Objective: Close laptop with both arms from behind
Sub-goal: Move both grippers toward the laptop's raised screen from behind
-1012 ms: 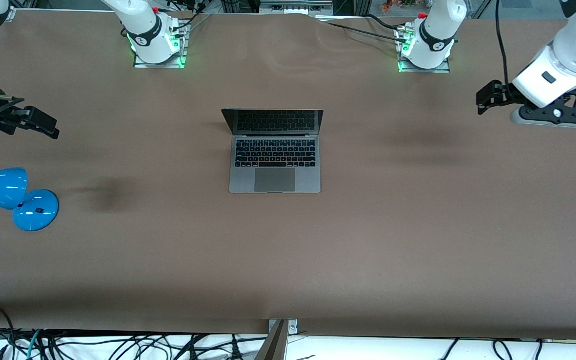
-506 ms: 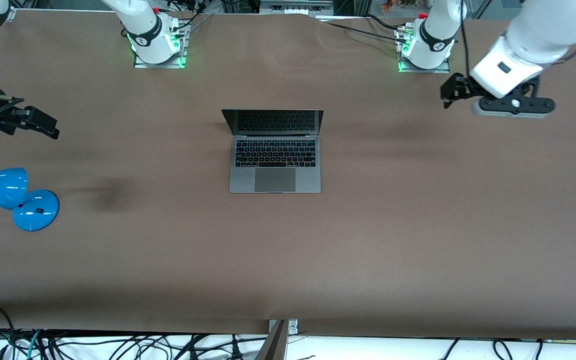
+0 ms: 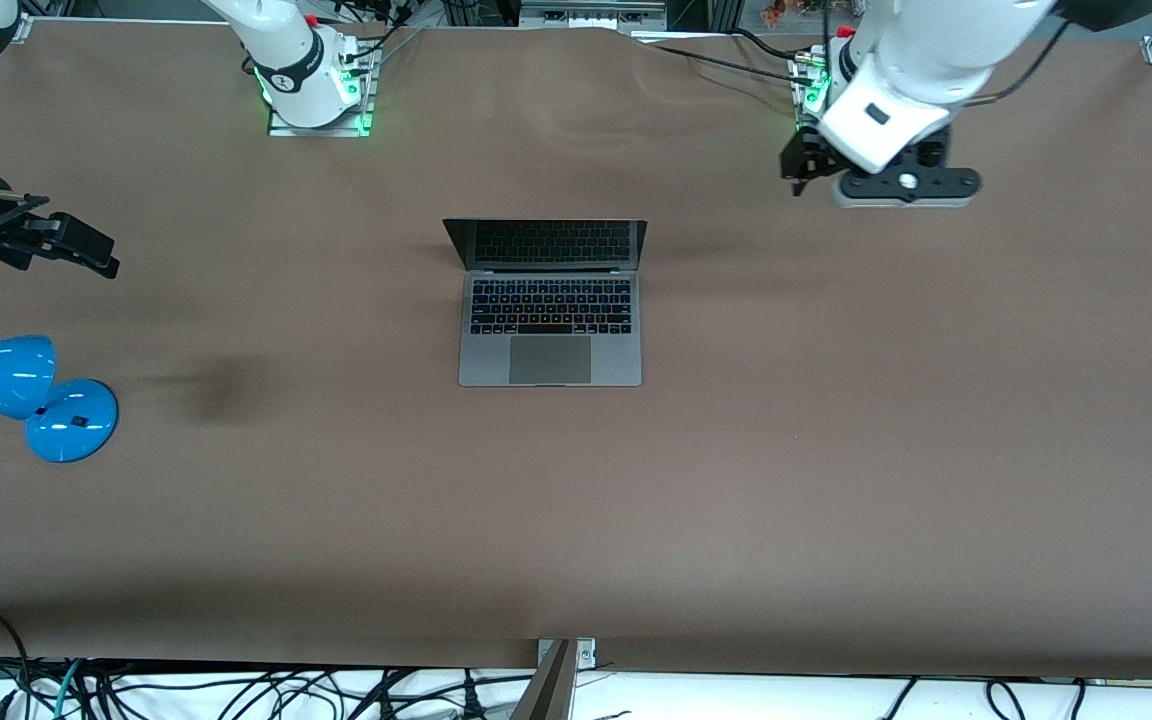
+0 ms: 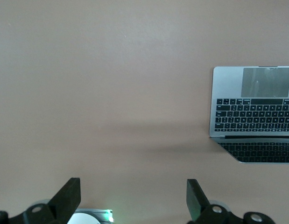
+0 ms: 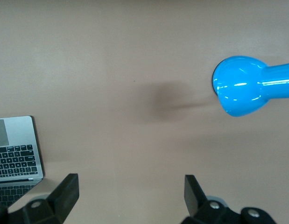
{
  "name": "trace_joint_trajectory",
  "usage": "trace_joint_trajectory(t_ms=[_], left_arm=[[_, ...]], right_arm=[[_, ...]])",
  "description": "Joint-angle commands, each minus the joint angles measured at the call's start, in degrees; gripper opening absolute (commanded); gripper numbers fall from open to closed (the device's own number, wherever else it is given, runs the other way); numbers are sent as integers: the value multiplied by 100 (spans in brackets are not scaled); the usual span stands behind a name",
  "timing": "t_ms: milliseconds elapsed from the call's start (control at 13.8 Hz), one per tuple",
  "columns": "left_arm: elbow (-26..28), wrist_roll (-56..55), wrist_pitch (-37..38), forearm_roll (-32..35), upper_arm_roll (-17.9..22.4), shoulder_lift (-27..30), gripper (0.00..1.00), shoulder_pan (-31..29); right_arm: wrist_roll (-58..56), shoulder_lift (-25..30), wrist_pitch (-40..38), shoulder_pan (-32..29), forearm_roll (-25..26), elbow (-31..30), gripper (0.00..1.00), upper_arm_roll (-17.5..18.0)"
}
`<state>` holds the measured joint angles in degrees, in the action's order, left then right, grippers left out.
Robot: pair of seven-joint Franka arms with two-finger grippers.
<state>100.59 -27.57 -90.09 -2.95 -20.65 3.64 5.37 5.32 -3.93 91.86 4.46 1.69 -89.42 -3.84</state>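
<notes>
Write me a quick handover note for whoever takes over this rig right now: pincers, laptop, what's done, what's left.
Left pincer: open, empty, up over the table in front of the left arm's base, toward the left arm's end from the laptop.
Right pincer: open, empty, over the table at the right arm's end, above the blue desk lamp; this arm waits.
Slim grey metal laptop: mid-table, lid open, dark screen facing the front camera; nothing touches it.
Done: nothing on the laptop yet.
Left: bring both pincers to the lid from the bases' side and push it down shut.

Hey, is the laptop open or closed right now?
Open. The laptop has its screen raised above the keyboard, and neither tool touches it.
</notes>
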Motion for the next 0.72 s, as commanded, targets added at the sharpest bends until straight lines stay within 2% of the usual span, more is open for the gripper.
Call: trace_joint_trajectory(t_ms=[0, 145, 289, 361, 506, 651], left_arm=[[-109, -563, -17, -92, -420, -257, 100, -1], [-109, -967, -8, -100, -728, -407, 98, -1], [-109, -1101, -8, -266, -931, -539, 86, 8], [-101, -1101, -8, -320, -958, -574, 75, 17], [-92, -1153, -8, -478, -1081, -706, 41, 52], [-101, -1486, -17, -496, -1265, -995, 9, 61]], right_arm=[[-197, -20, -28, 81, -82, -67, 100, 24], [-189, -143, -413, 204, -73, -50, 100, 129], [-101, -222, -1000, 484, -73, -50, 100, 226], [-136, -257, -1369, 642, -90, -50, 100, 235], [-136, -398, -1749, 994, -186, -85, 100, 244], [-57, -600, -1935, 1319, -511, -85, 100, 235]])
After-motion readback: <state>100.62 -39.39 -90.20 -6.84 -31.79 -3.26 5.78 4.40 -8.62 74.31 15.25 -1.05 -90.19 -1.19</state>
